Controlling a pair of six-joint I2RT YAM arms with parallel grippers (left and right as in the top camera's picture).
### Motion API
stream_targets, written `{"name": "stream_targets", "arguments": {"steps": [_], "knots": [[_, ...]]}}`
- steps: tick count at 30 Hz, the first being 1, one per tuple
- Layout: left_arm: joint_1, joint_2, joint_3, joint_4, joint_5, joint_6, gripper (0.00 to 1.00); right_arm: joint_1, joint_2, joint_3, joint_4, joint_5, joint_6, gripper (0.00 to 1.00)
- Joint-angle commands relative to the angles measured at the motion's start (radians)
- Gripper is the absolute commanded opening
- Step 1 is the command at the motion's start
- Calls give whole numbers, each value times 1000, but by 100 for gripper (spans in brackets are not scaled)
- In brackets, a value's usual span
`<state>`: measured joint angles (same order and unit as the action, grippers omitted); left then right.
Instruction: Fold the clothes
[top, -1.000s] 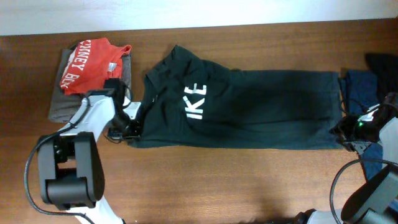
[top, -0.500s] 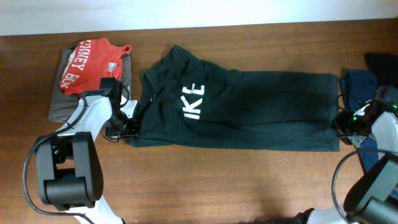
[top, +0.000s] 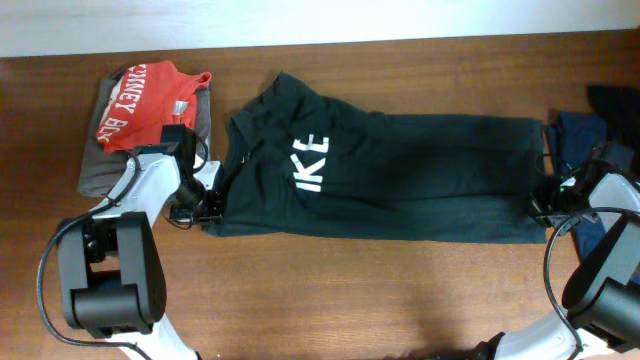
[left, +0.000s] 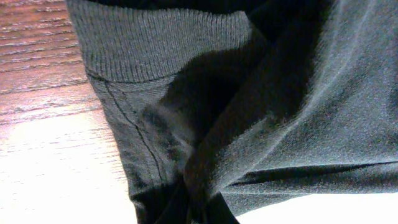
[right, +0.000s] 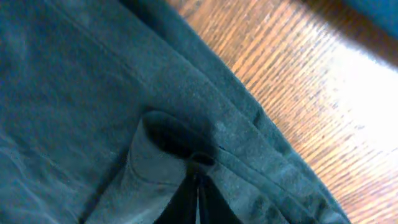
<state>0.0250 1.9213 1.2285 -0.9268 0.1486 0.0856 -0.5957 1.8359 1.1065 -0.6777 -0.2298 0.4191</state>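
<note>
The clothes (top: 400, 175), a very dark T-shirt with white letters "IKE" showing, lie lengthwise across the table, collar end left and hem right. My left gripper (top: 208, 207) sits at the shirt's near-left corner. In the left wrist view it (left: 200, 214) is shut on a bunch of dark cloth (left: 261, 93) just below the ribbed collar band. My right gripper (top: 543, 205) is at the hem's near-right corner. The right wrist view shows it (right: 198, 190) shut, with a fold of the hem (right: 74, 93) pinched between the fingers.
A red tee with white letters (top: 140, 105) lies on a folded grey garment (top: 100, 170) at the far left. Blue garments (top: 580, 140) and a dark item (top: 615, 100) lie at the right edge. Bare wooden table (top: 350, 290) runs along the front.
My right gripper moved left onto the hem's corner and closed on the cloth. The left gripper stayed shut on its corner, shifting only slightly.
</note>
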Motion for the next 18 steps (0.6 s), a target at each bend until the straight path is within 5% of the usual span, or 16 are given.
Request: {"name": "stream_targets", "arguments": {"steps": [1, 10, 11, 12, 18], "knots": [[2, -20, 4, -2, -7, -6, 1, 5, 9, 2, 18, -7, 9, 4], [2, -20, 5, -1, -7, -6, 1, 5, 9, 40, 39, -55, 5, 4], [2, -20, 5, -1, -7, -6, 1, 6, 9, 40, 28, -46, 4, 32], [2, -20, 5, -1, -7, -6, 1, 6, 9, 40, 19, -46, -2, 47], [2, -20, 5, -2, -7, -6, 1, 6, 11, 12, 5, 35, -2, 47]]}}
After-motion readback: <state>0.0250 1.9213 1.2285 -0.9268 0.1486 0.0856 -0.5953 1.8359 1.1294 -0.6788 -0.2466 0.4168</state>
